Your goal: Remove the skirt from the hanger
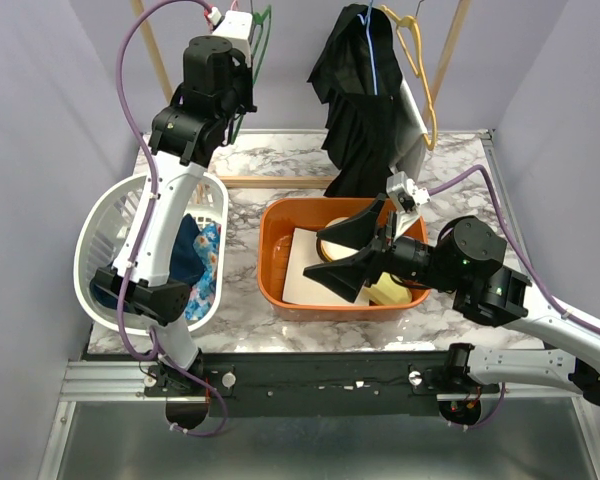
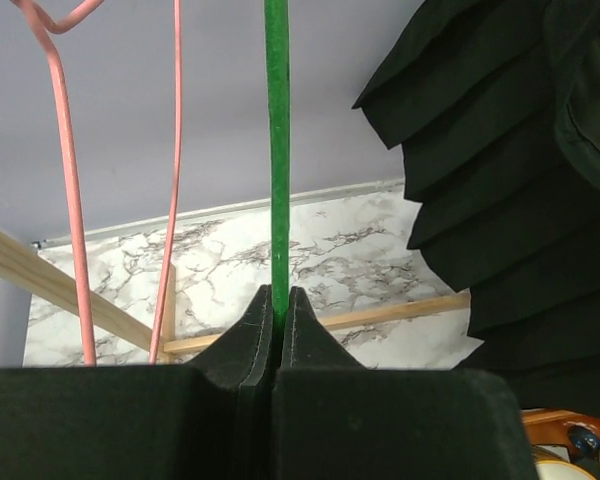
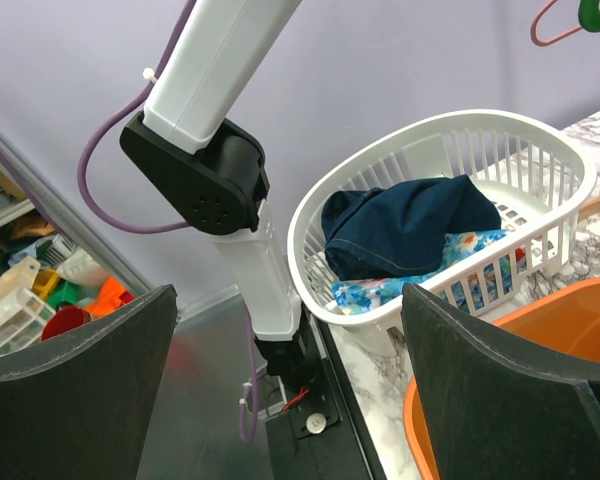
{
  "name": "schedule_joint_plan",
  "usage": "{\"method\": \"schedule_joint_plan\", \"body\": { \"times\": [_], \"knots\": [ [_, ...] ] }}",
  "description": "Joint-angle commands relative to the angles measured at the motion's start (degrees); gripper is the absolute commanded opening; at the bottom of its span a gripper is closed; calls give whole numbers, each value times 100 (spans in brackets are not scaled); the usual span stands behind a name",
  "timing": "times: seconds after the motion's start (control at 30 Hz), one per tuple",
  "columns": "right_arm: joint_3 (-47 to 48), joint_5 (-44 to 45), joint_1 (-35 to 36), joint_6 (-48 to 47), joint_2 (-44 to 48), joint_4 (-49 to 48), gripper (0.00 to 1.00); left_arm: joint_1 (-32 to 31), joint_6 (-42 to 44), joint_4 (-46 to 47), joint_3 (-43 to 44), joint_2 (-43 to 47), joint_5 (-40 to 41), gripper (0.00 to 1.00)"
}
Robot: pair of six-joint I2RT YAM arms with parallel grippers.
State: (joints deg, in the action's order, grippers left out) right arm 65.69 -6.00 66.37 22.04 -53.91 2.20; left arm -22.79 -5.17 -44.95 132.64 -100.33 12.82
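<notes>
The black pleated skirt (image 1: 363, 110) hangs from the rail at the back; its hanger shows only as a pale strip (image 1: 371, 55) down the cloth. The left wrist view has the skirt (image 2: 510, 200) at the right. My left gripper (image 1: 248, 58) is raised at the back left, shut on a bare green hanger (image 2: 277, 150), well left of the skirt. In that view its jaws (image 2: 278, 305) pinch the green rod. My right gripper (image 1: 345, 250) hovers wide open over the orange bin (image 1: 270, 255) and holds nothing, as the right wrist view (image 3: 290, 380) also shows.
A yellow hanger (image 1: 421, 70) hangs just right of the skirt, and a pink hanger (image 2: 65, 170) left of the green one. A white laundry basket (image 1: 100, 240) holding blue clothes (image 3: 410, 225) stands at the left. Wooden frame bars (image 2: 380, 318) cross the marble table.
</notes>
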Motion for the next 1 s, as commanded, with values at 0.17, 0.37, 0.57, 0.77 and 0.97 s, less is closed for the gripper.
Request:
{"method": "schedule_joint_plan", "body": {
  "times": [0.17,0.37,0.57,0.77,0.97],
  "knots": [
    [172,755,25,212,-23,515,100,37,-203,364,-449,584,-613,73],
    [260,2978,34,705,3,1800,100,29,-616,443,-792,1191,-947,86],
    [373,4560,34,1337,258,3160,100,-269,-968,873,-1450,1833,-1168,88],
    [260,5214,25,1619,486,3709,96,-1113,-1091,891,-1487,1711,-632,87],
    [-100,4864,34,1794,601,3648,94,-1947,-1223,1480,-1530,1386,-281,84]
  ]
}}
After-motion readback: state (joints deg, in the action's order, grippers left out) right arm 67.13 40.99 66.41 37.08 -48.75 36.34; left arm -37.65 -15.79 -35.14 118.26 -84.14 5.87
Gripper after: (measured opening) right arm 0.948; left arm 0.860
